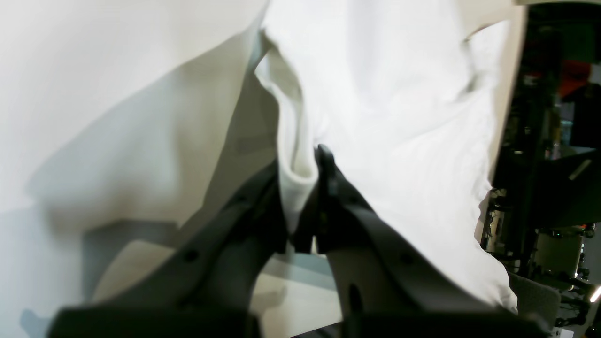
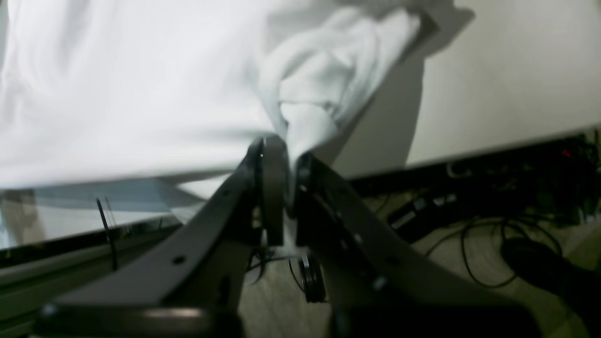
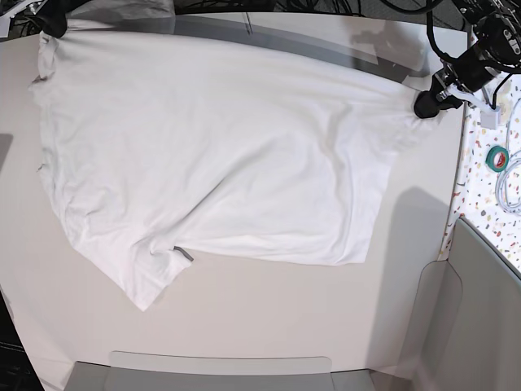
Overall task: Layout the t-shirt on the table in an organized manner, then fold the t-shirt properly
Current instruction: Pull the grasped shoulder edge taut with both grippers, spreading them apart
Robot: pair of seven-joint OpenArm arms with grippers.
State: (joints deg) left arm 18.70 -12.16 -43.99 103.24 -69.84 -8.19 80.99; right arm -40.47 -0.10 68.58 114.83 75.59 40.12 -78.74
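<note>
The white t-shirt [image 3: 220, 155] lies spread over the off-white table [image 3: 244, 326], held up and stretched at its far edge between both grippers. My left gripper [image 3: 425, 104], at the base view's right, is shut on a fold of the shirt's edge; the left wrist view shows its tips [image 1: 300, 164] pinching the cloth [image 1: 385, 108] above the table [image 1: 70, 56]. My right gripper [image 3: 55, 24], at the far left corner, is shut on a bunched corner; the right wrist view shows its tips [image 2: 287, 151] on the cloth [image 2: 117, 84] near the table edge [image 2: 507, 80].
A speckled terrazzo panel [image 3: 488, 212] runs along the right, with a green tape roll [image 3: 497, 156] and a white cable [image 3: 509, 191] on it. A grey curved panel [image 3: 480, 326] stands at the front right. Cables [image 2: 493, 244] lie on the floor beyond the table edge.
</note>
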